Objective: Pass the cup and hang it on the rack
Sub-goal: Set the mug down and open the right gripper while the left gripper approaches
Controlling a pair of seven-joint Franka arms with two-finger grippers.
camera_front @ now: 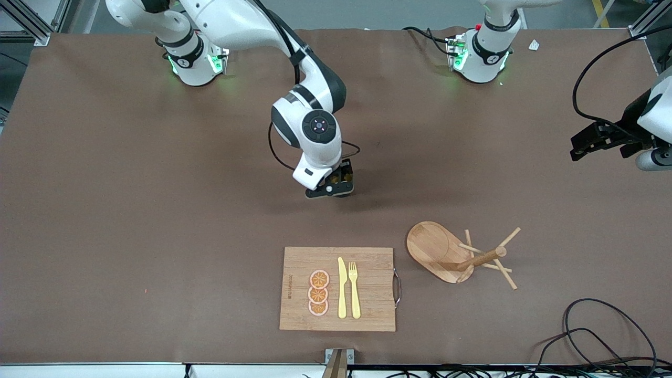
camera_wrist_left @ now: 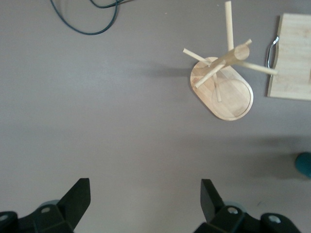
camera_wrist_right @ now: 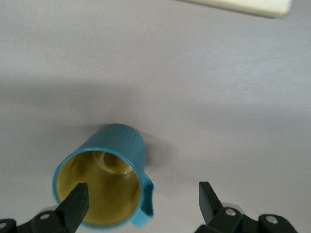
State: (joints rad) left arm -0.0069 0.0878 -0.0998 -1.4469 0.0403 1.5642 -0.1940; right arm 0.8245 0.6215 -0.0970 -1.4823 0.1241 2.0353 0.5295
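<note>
The teal cup [camera_wrist_right: 116, 145] stands upright on the table, yellow inside, its small handle [camera_wrist_right: 147, 196] toward the open gap of my right gripper [camera_wrist_right: 142, 187]. That gripper is open: one finger hangs over the cup's mouth, the other stands clear outside the handle, so the cup wall and handle lie between them untouched. In the front view my right gripper [camera_front: 336, 190] sits low over the table's middle and hides the cup. The wooden rack [camera_front: 438, 252] stands nearer the front camera, toward the left arm's end. My left gripper [camera_front: 596, 143] waits open at that end, the rack [camera_wrist_left: 228, 92] in its view.
A wooden cutting board [camera_front: 367, 315] with orange slices [camera_front: 318, 293], a yellow knife [camera_front: 342, 287] and a fork [camera_front: 354, 289] lies beside the rack near the front edge. Black cables [camera_front: 604, 336] lie at the front corner by the left arm's end.
</note>
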